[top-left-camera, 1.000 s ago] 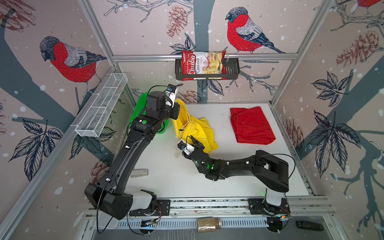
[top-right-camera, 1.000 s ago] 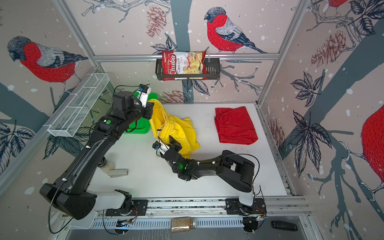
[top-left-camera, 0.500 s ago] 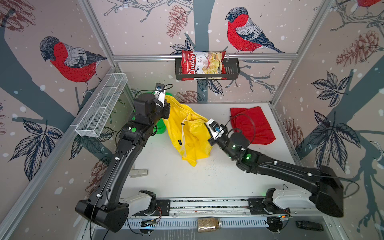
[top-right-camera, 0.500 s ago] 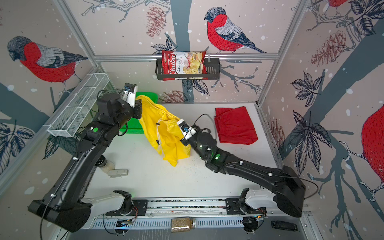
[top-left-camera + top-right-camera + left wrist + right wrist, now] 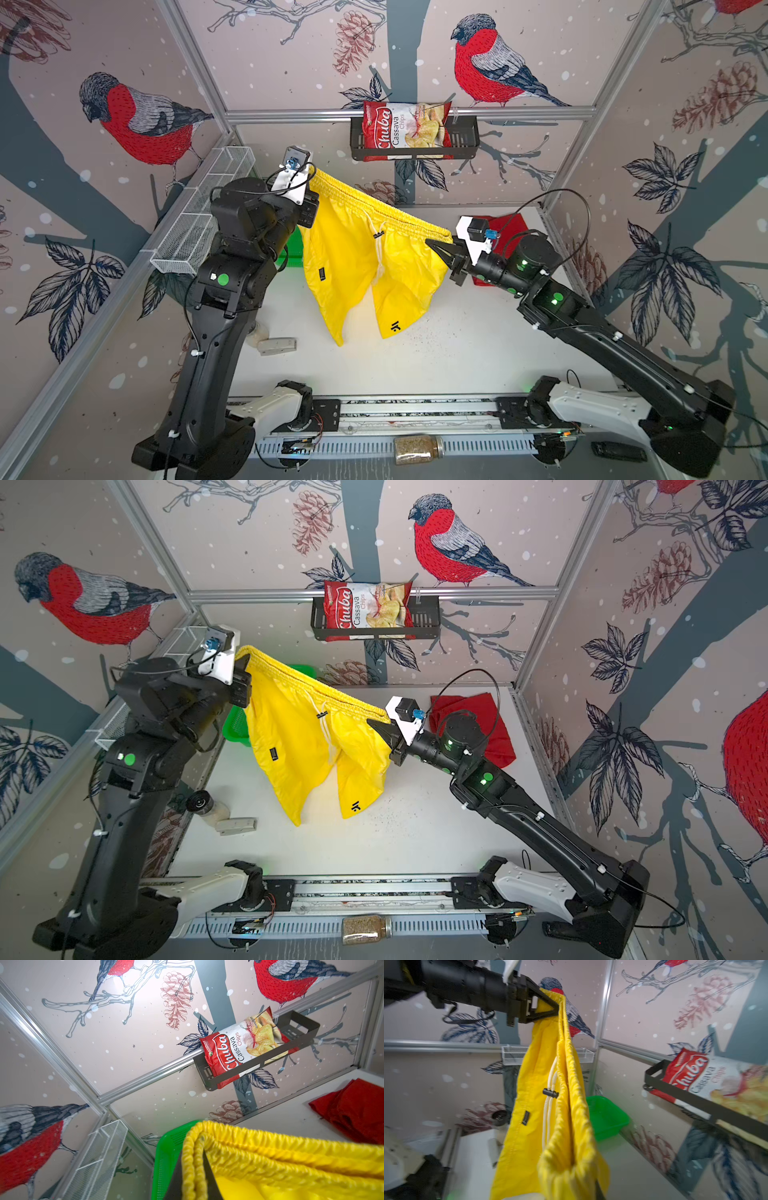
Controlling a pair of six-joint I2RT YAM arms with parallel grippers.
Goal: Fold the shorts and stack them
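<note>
Nearest, a small jar (image 5: 417, 446) lies on its side off the table's near edge. A grey block (image 5: 276, 345) sits on the table (image 5: 457, 357) at near left.

Above the table's middle the yellow shorts (image 5: 353, 266) hang in the air, spread open between my two claws. The two legs drop straight down, hems toward the table. The black logo is on the right leg, close to its hem. I cannot tell whether the longer left hem touches the table. The pale drawstring (image 5: 549, 1118) dangles from the middle of the waist.

The waistband is the long axis. It runs taut from far left, where it is higher, to the right and a little nearer, where it is lower. My right claw (image 5: 434, 245) is clamped on the right end of the waistband, its fingers pressed together on the cloth. My left claw (image 5: 555, 1006) is clamped on the left end.

Past my right wrist the red shorts (image 5: 511, 224) lie folded on the table at far right, well apart from the yellow pair. At far left a green basket (image 5: 237, 729) sits behind the hanging cloth. On the far wall a black shelf (image 5: 465, 137) holds a bag of chips (image 5: 405, 129).
</note>
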